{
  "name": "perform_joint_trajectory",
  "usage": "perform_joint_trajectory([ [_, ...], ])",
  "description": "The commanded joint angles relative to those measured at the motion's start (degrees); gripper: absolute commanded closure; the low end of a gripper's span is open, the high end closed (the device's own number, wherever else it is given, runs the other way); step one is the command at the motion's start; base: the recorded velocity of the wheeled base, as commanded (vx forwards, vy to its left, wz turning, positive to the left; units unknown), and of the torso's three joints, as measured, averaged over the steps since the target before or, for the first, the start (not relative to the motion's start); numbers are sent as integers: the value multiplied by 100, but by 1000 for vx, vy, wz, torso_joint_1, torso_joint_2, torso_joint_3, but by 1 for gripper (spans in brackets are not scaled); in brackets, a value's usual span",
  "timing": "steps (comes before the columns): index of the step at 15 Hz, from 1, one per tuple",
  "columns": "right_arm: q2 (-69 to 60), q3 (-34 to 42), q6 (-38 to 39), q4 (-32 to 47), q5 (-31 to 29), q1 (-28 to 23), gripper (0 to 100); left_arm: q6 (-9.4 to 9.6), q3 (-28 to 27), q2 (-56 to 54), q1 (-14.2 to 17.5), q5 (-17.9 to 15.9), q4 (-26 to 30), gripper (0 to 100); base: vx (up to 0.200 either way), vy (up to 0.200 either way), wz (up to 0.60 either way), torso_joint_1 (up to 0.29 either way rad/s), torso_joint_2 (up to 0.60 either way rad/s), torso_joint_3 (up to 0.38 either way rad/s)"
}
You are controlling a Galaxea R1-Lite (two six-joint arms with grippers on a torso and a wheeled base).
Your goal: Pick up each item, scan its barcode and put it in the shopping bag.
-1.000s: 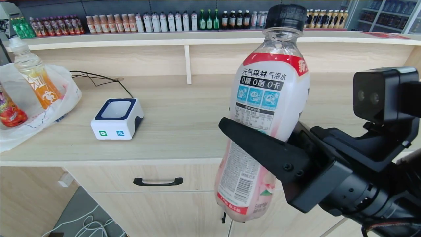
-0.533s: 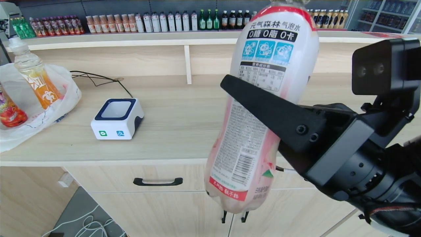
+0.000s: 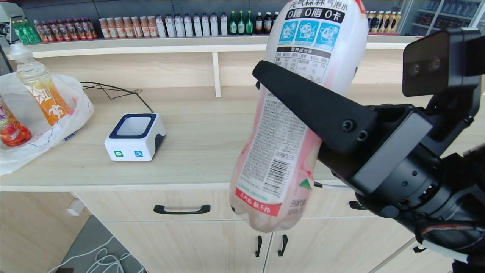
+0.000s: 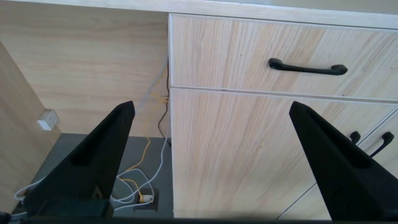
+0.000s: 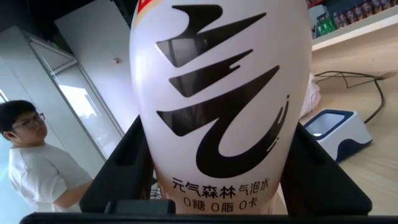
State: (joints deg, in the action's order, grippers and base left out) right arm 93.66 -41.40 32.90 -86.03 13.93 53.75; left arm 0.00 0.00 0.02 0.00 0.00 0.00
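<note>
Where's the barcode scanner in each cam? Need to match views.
Head view: barcode scanner on the counter, between the shopping bag and the held bottle.
Right wrist view: barcode scanner on the counter beyond the bottle.
Left wrist view: faces the cabinet front under the counter; its drawer handle matches the head view's.
Shared landmark: black cable behind the barcode scanner.

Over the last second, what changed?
The right gripper, shut on the pink bottle, lifted it; its cap left the head view's top edge and its base swung slightly left. The scanner and shopping bag stayed put.
</note>
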Motion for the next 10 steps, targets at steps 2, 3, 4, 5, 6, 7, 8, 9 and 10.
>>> perform_joint_trajectory([
  [2,-94,35,67,-2,4,4,100,9,0,-2,0,0,0,0,0,0,0,0,0,0],
  [3,-129,44,76,-2,4,4,100,0,0,-2,0,0,0,0,0,0,0,0,0,0],
  [4,-138,79,76,-2,4,4,100,0,0,-2,-9,0,0,0,0,0,0,0,0,0],
  [5,-155,115,76,-2,13,4,100,0,0,-2,0,0,0,0,0,0,0,0,0,0],
  [6,-190,115,76,-2,13,4,100,0,0,-2,0,0,0,0,0,0,0,0,0,0],
  [7,-208,123,76,-10,4,4,100,0,0,-2,0,0,0,0,0,0,0,0,0,0],
  [8,-287,150,76,-2,4,4,100,0,0,-2,0,0,0,0,0,0,0,0,0,0],
  [9,-313,220,76,-2,4,-5,100,0,0,-2,0,0,0,0,0,0,0,0,0,0],
  [10,-331,299,76,-10,4,-5,100,0,0,-2,0,0,0,0,0,0,0,0,0,0],
])
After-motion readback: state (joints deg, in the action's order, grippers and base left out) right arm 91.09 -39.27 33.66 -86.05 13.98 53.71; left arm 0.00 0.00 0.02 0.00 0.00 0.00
